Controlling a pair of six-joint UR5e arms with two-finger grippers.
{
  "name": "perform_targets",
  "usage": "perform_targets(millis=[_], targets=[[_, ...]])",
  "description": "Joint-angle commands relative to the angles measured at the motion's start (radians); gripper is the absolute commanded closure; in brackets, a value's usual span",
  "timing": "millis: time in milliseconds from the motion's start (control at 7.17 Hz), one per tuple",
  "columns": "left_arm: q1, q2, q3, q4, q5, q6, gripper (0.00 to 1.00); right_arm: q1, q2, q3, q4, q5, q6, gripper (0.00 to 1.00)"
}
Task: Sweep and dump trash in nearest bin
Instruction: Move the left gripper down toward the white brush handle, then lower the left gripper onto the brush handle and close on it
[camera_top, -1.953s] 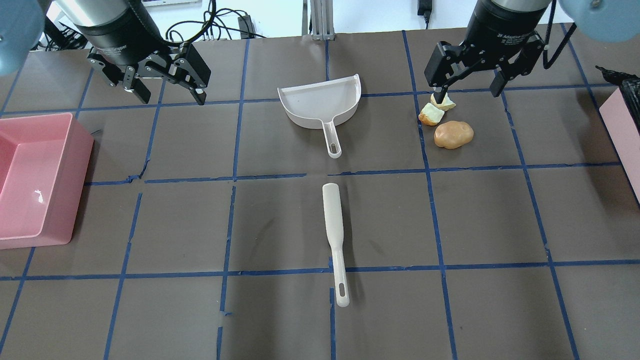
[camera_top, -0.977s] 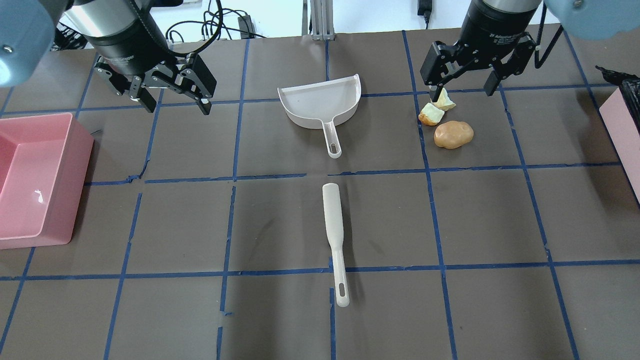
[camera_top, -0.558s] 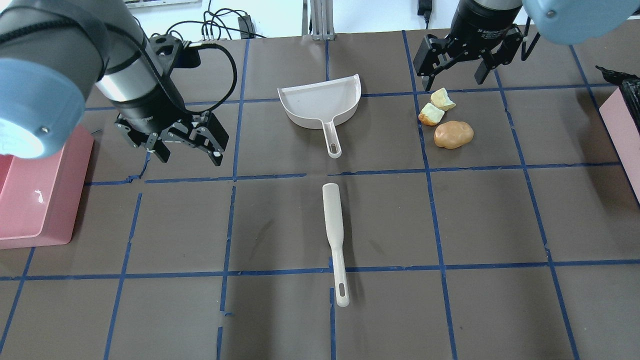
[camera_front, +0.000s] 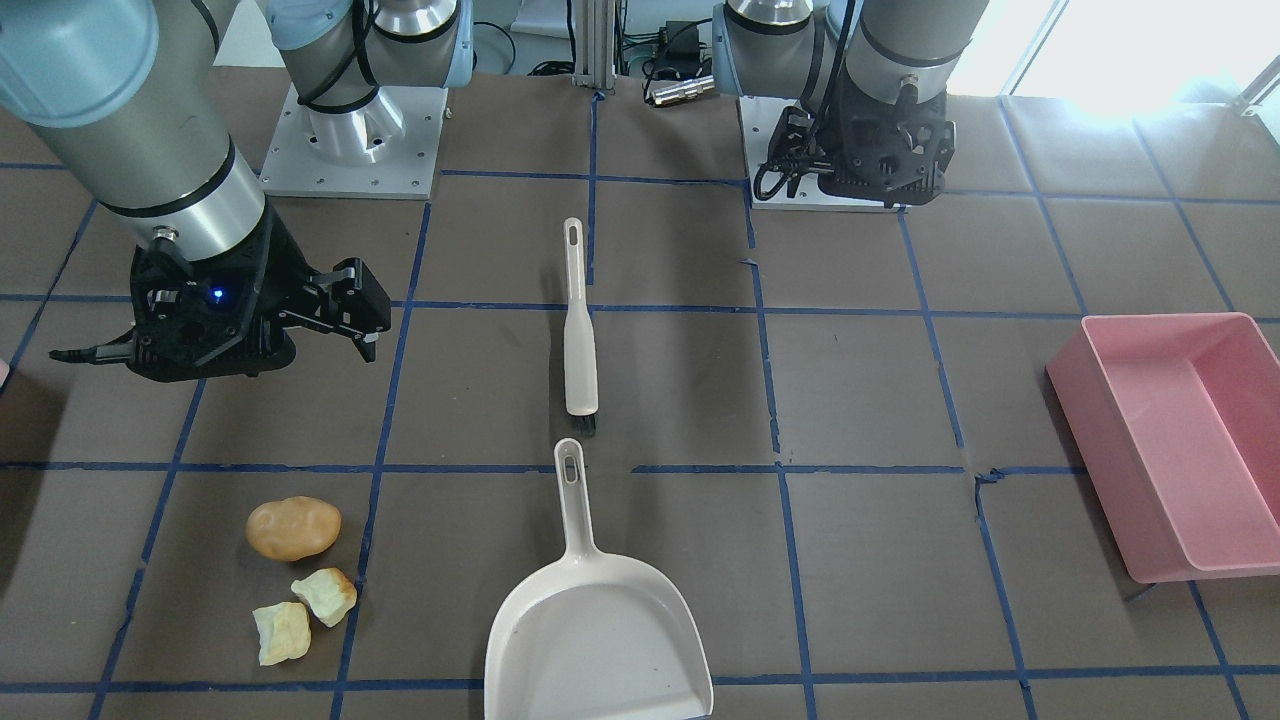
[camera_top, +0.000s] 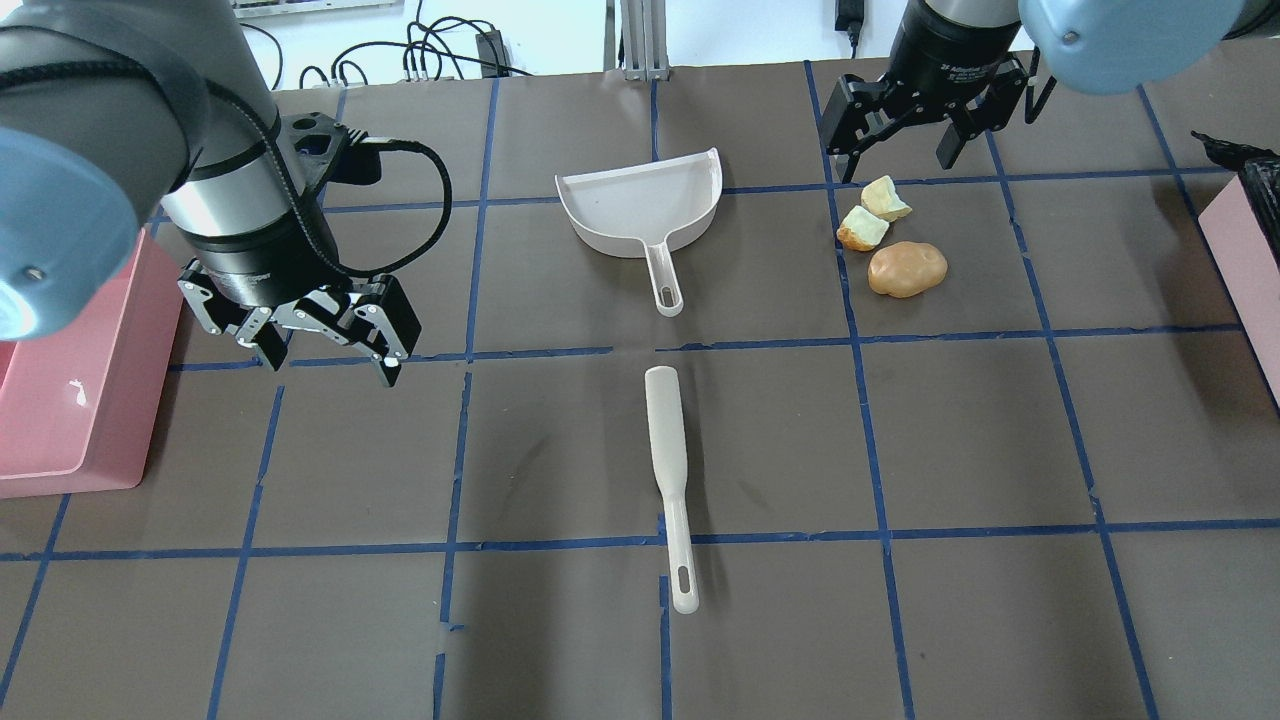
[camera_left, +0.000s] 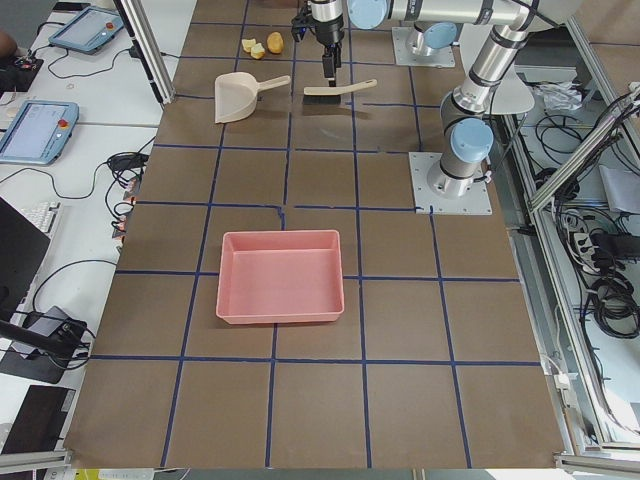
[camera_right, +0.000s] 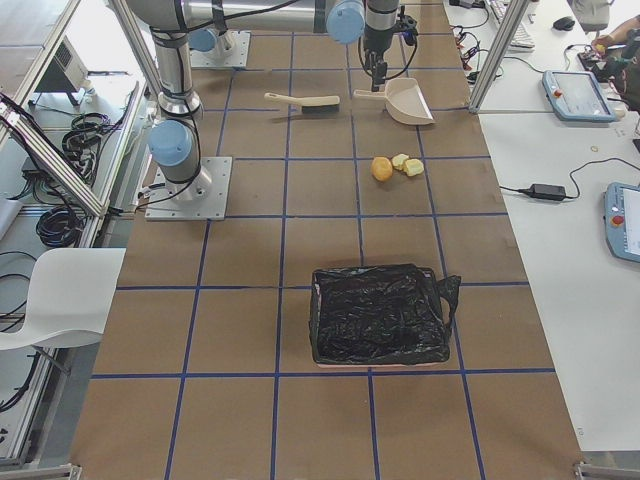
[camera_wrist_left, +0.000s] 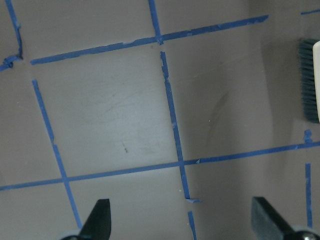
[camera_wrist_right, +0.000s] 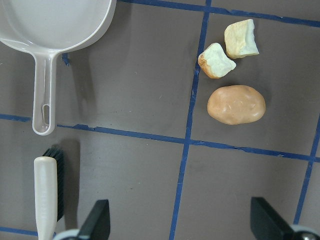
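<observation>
The trash lies at the far right of the table: a tan potato-shaped lump (camera_top: 907, 268) and two pale yellow-green chunks (camera_top: 862, 228) (camera_top: 885, 197). My right gripper (camera_top: 893, 158) is open and empty, hanging just beyond the far chunk and apart from it. My left gripper (camera_top: 330, 362) is open and empty over bare table, left of the middle. A white dustpan (camera_top: 640, 205) lies far centre with its handle towards me. A white brush (camera_top: 665, 440) lies in the middle. The bin shows as a pale-pink edge (camera_top: 1240, 250) at the right, lined with a black bag (camera_right: 380, 315).
A large pink rectangular tray (camera_top: 60, 400) sits at the left edge, partly under my left arm. Blue tape lines grid the brown table. Cables (camera_top: 440, 50) run along the far edge.
My left arm has swung from the far left corner toward the near side, beside the pink tray. My right gripper has barely moved. The trash, dustpan and brush stay put.
</observation>
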Motion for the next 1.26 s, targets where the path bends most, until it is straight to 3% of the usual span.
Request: perform_targets(millis=[0, 140, 279, 558, 698, 837, 1116], targets=[[-0.174, -0.011, 0.024, -0.228, 0.002, -0.022, 0.00, 0.001, 0.001, 0.003, 0.001, -0.007, 0.002, 0.00], [-0.269, -0.060, 0.008, -0.185, -0.007, -0.121, 0.00, -0.001, 0.001, 0.003, 0.001, -0.009, 0.002, 0.00], [-0.345, -0.127, 0.001, 0.005, -0.012, -0.211, 0.00, -0.003, 0.002, 0.004, 0.003, -0.009, 0.000, 0.00], [-0.475, -0.163, -0.050, 0.163, -0.009, -0.600, 0.00, -0.006, 0.002, 0.004, 0.004, -0.009, 0.000, 0.00], [-0.488, -0.162, -0.093, 0.227, -0.016, -0.842, 0.00, -0.007, 0.005, 0.006, 0.004, -0.009, 0.000, 0.00], [-0.491, -0.157, -0.128, 0.257, -0.124, -0.856, 0.00, -0.009, 0.005, 0.006, 0.006, -0.010, 0.000, 0.00], [-0.537, -0.169, -0.168, 0.387, -0.163, -0.781, 0.00, -0.009, 0.007, 0.006, 0.006, -0.010, 0.000, 0.00]])
